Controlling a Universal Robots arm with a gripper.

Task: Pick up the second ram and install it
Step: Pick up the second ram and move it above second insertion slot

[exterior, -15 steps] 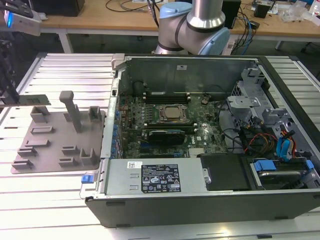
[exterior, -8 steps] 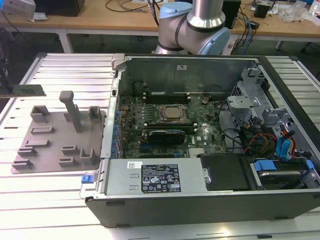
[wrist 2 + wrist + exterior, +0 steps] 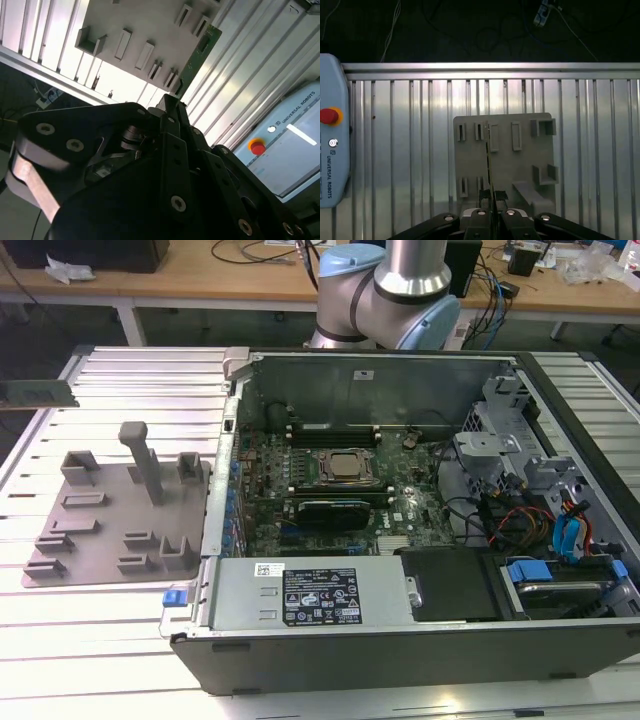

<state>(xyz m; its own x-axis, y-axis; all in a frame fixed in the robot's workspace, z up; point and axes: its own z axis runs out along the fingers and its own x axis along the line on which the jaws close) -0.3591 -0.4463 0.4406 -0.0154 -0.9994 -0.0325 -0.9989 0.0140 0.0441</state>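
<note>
In both wrist views my gripper (image 3: 490,195) (image 3: 172,100) is shut on the second ram. The ram (image 3: 488,155) appears edge-on in the first wrist view as a thin dark line running out from the fingertips. In the second wrist view it is a narrow green board (image 3: 200,50) sticking out past the black fingers. It hangs well above the grey slotted fixture plate (image 3: 520,165) (image 3: 145,20) and touches nothing. In the exterior view that plate (image 3: 100,510) lies left of the open computer case (image 3: 400,650), whose memory slots (image 3: 335,430) sit just behind the CPU socket (image 3: 345,467).
A teach pendant with a red button (image 3: 332,145) (image 3: 290,140) lies on the ribbed aluminium table beside the fixture. The fixture carries an upright post (image 3: 140,455). Inside the case are a black expansion card (image 3: 330,510), a power supply (image 3: 310,595) and drive cages (image 3: 560,530). The arm's base (image 3: 385,290) stands behind the case.
</note>
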